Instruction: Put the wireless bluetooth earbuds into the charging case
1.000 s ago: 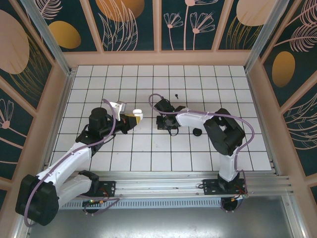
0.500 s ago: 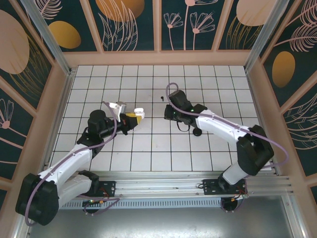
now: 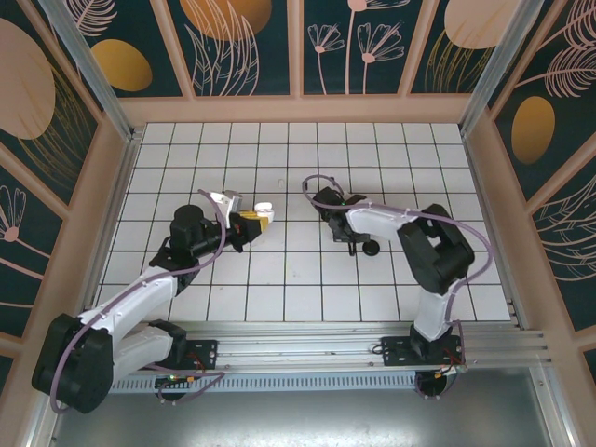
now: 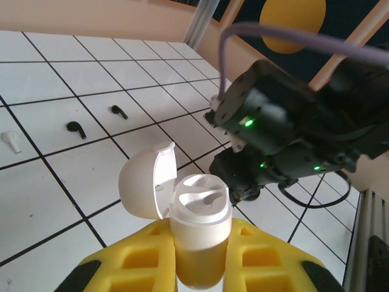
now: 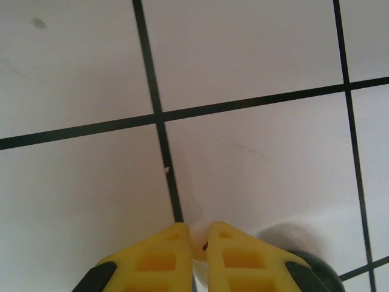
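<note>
Left hand (image 4: 200, 243) with yellow fingers shut firmly on a white charging case (image 4: 199, 204), held upright above the white tiled surface (image 4: 73, 79). Case mouth facing up, round lid (image 4: 141, 182) hinged open and tipped to the left in the left wrist view, pale moulded sockets visible inside.

Two black wireless bluetooth earbuds (image 4: 76, 128) lying flat on the tiles beyond the case and well apart from it, second earbud (image 4: 118, 111) near the first and a little farther back. Long axes roughly parallel and diagonal across the tiles, heads seemingly toward the far left, short stems toward the near right. Small white piece (image 4: 11, 141) on the surface to their left, too small to identify.

Right hand (image 5: 193, 243) down close to the surface, yellow fingers almost together with just a thin slit between; contents of that slit, if any, impossible to tell. Dark round object (image 5: 307, 264) just beside its right finger. Black right arm (image 4: 285, 134) with green lights close behind the case, to the right of the earbuds.
</note>
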Available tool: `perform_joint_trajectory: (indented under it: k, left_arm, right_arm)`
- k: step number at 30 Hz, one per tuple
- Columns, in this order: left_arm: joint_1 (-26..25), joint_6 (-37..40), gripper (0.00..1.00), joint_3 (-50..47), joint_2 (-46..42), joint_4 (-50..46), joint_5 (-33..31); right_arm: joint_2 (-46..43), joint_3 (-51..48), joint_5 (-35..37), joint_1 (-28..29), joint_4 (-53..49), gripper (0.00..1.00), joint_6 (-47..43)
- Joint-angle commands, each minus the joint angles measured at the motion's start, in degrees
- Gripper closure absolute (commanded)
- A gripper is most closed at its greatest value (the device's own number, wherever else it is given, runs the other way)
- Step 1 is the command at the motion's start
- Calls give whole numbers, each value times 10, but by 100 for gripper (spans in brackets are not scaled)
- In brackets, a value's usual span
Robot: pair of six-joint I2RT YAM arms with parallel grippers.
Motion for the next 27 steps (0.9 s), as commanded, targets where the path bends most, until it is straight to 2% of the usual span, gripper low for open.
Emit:
perform_joint_trajectory:
  k: [1,4,6,9,12,17,21,24,27]
  left_arm:
    - [-2,22,88,-1,-22,-13,-14]
    - [-2,32,88,0,-34,-30,-24]
    - [-2,36,88,-1,-39,-38,-27]
    - [-3,39,88,-1,-44,-45,-33]
    - [-2,41,88,0,-45,-48,-36]
    - [-2,39,88,3,-36,-47,-34]
    - [-2,32,88,4,-29,-40,-30]
    - [-2,25,88,3,-21,-32,-20]
    - [-2,18,88,4,-15,-29,-13]
  right_arm:
    - [46,47,60,14,-60,88,6]
    - [68,63,29,29,-59,80,9]
    - [61,60,-21,39,-36,72,13]
    - [15,32,-133,49,26,65,24]
    - [-53,4,-203,52,78,61,39]
    - [-152,-22,-219,37,104,60,42]
    - [-224,-92,-267,-16,163,61,51]
    - [-251,-157,-323,-60,215,63,68]
    - [-250,-190,-347,-69,244,65,81]
